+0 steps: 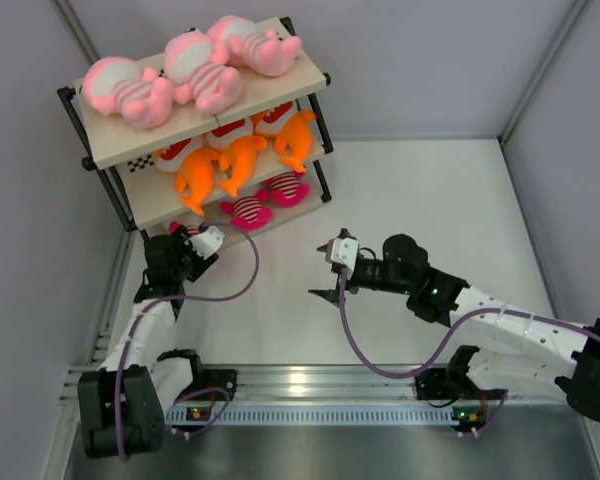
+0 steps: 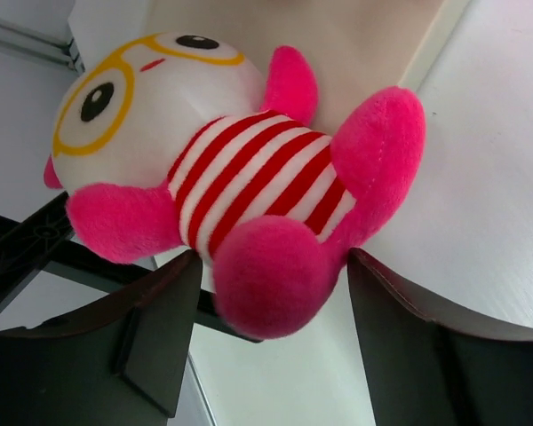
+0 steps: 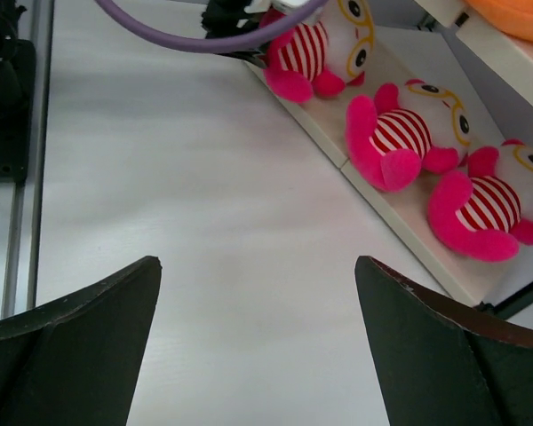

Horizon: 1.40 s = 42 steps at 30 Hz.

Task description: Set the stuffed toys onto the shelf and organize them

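At shelf (image 1: pixel 105 142) btm board, left gripper (image 2: pixel 274 259) fingers sit spread beside magenta-striped toy (image 2: pixel 249 177) foot: back straight out w/o dragging it; right gripper (image 3: pixel 258 266) spread, empty.

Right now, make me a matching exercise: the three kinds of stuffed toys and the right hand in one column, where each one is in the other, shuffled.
1 pale pink toys
2 orange toys
3 magenta-striped toys
4 right hand

A bottom board
B over the table
C top board
D middle board

Pairs: 1-C, 2-D, 3-A, 4-B
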Tool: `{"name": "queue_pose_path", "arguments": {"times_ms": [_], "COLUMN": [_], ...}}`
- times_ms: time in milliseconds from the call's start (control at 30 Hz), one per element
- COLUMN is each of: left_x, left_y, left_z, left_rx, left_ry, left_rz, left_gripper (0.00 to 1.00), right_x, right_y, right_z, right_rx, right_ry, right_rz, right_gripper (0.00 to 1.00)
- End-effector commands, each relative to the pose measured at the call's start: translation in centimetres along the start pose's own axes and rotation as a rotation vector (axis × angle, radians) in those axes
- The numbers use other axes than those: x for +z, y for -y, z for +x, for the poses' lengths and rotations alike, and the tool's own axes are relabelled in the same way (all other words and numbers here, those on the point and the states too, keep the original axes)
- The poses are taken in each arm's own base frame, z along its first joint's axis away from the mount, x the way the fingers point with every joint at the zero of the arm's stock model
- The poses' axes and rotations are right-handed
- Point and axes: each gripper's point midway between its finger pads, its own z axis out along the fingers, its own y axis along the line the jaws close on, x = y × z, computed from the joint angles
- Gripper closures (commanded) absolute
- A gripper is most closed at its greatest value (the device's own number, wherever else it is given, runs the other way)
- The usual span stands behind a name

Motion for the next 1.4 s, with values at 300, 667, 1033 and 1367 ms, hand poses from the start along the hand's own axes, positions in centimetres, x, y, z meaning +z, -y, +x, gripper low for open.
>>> {"name": "queue_pose_path", "arguments": {"times_ms": [300, 667, 1033, 1367], "left_x": [-3.4, -4.6, -0.8, 1.2], "left_y": [-0.7, 2.8, 1.7, -2.6], "left_z": [-4.3, -1.6, 1.5, 0.0], "left_rx": [-0.048, 0.088, 0.148, 0.255], "left_ry": [0.099, 0.025, -0.118, -0.090], "left_rz": [0.069, 0.204, 0.196, 0.049], "left_gripper": [0.21, 0.57, 0.67, 0.65], "right_x": [-2.1, -3.2, -3.2, -3.3], "right_y": [4.1, 3.7, 3.7, 4.1], "right_z": [0.0, 0.0, 0.6, 0.8], "right_rx": [0.127, 0.117, 0.117, 0.115], "right_ry": [0.027, 0.043, 0.035, 0.024], "right_rz": [0.189, 0.204, 0.207, 0.220], "right_gripper": [0.09, 0.08, 0.08, 0.08]}}
